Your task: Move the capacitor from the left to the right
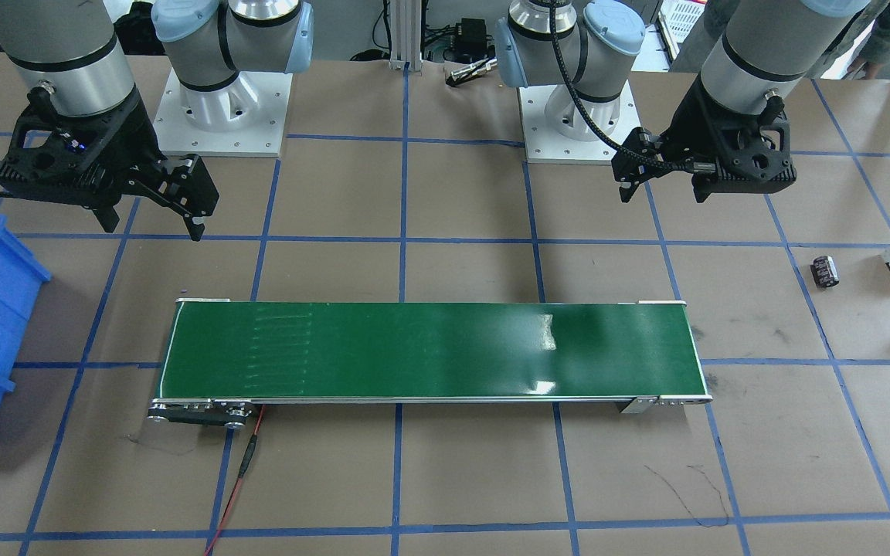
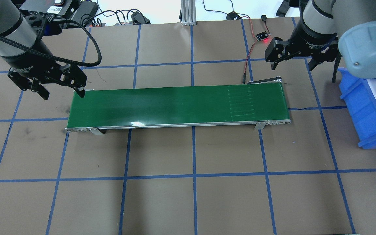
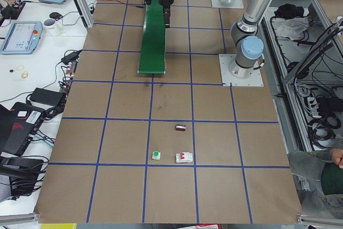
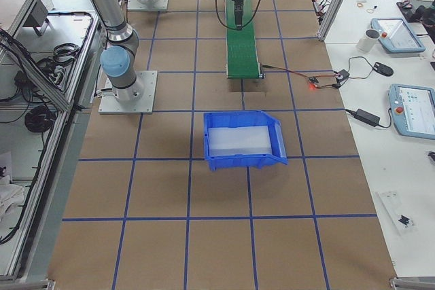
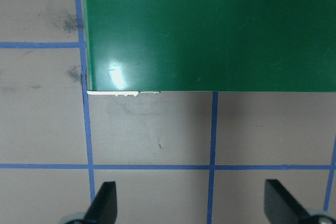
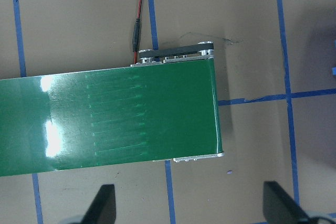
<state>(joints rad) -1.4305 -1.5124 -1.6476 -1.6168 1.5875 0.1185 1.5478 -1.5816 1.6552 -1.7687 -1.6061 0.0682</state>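
My gripper [image 5: 193, 203] hangs above the brown surface [image 5: 42, 124], its two dark fingertips [image 5: 106, 199] set wide apart at the bottom edge of the view. Blue tape lines [image 5: 157, 167] cross the surface in a grid. Ahead lies a green conveyor belt [image 5: 210, 40], its end toward the left, with a bright glare near that end and a silvery frame [image 5: 123, 93] showing at its near edge

You are in a robot lab. Your left robot arm [image 2: 8, 36] and right robot arm [image 2: 318, 19] are each bolted to a metal plate [image 1: 267, 127] on a big counter [image 2: 227, 195]. The counter is covered in brown paper with blue tape lines [image 2: 194, 176]. A green belt [image 2: 175, 106] sits in the middle. Beside it is a white desk [image 3: 43, 57] with a control tablet [image 3: 20, 36], a mug [image 3: 52, 23] and lots of cables [image 3: 13, 183].
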